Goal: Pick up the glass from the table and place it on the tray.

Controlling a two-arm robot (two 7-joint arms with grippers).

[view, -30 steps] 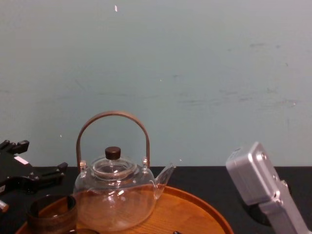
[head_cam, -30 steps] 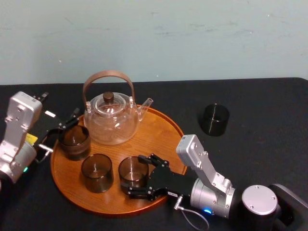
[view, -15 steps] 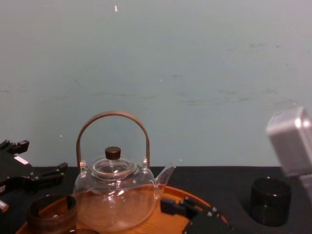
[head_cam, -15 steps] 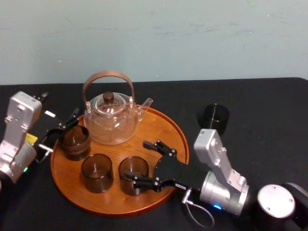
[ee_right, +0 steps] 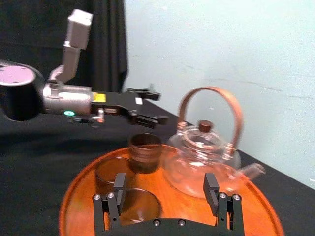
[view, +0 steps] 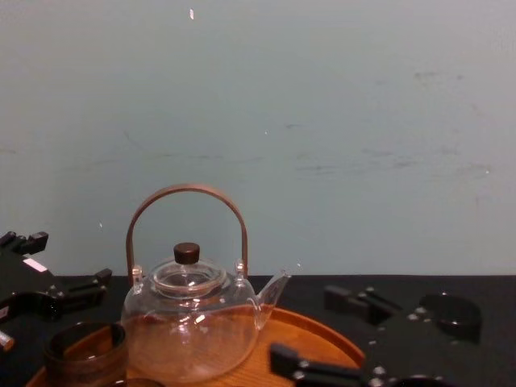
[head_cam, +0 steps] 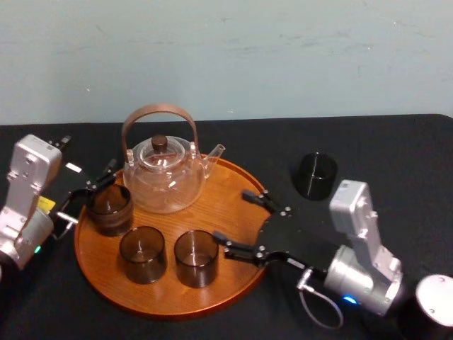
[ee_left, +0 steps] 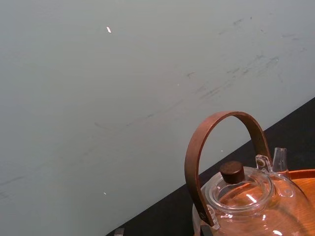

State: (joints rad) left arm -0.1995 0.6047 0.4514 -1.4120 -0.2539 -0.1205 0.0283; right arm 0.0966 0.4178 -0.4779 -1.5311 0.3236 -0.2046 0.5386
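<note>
The right gripper [head_cam: 230, 215] hangs wide open and empty over the tray's [head_cam: 106, 276] right rim, lower centre, seemingly ready to fetch the glass [head_cam: 316, 175] standing on the table [head_cam: 396, 163] right of centre; the left gripper [head_cam: 90, 193] idles open at left.

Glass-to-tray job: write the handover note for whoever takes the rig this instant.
Right gripper: open, empty, over the right side of the tray.
Left gripper: open, at the tray's left edge by the rear-left glass.
Done: three glasses on the tray with the teapot.
Left: one glass stands on the table right of the tray, ungrasped; fetch it.
</note>
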